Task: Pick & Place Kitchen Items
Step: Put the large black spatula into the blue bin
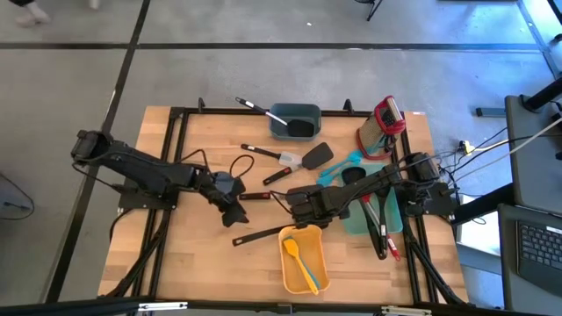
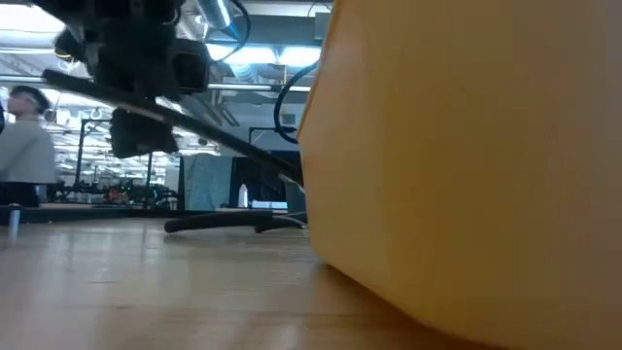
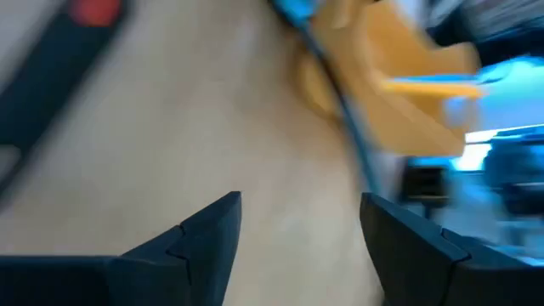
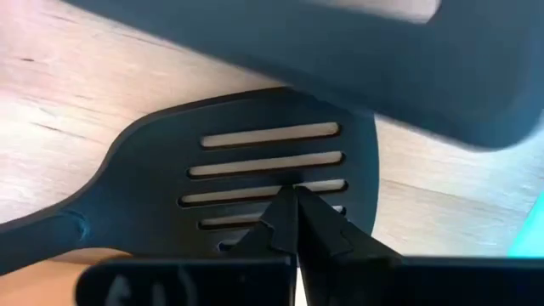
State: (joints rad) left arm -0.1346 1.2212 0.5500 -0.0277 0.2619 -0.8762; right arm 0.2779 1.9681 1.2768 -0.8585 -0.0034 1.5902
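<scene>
Yellow plastic filled most of the low view: that was the yellow bin (image 2: pixel 466 165), standing on the desk (image 1: pixel 167 254) at its front edge. Right beside it, toward the back, the right gripper (image 4: pixel 293 212) was shut tight, with its tips just over the slotted head of a black turner (image 4: pixel 255 170). I could not tell if they touched it. The turner's long handle ran away to the left across the desk, toward the left arm. The left gripper (image 3: pixel 297 229) was open and held nothing, with bare wood between its fingers. It sat near the desk's middle, close to a small black tool with a red end (image 1: pixel 256 196). I think the right arm was the nearer one to the turner's head and to the bin.
</scene>
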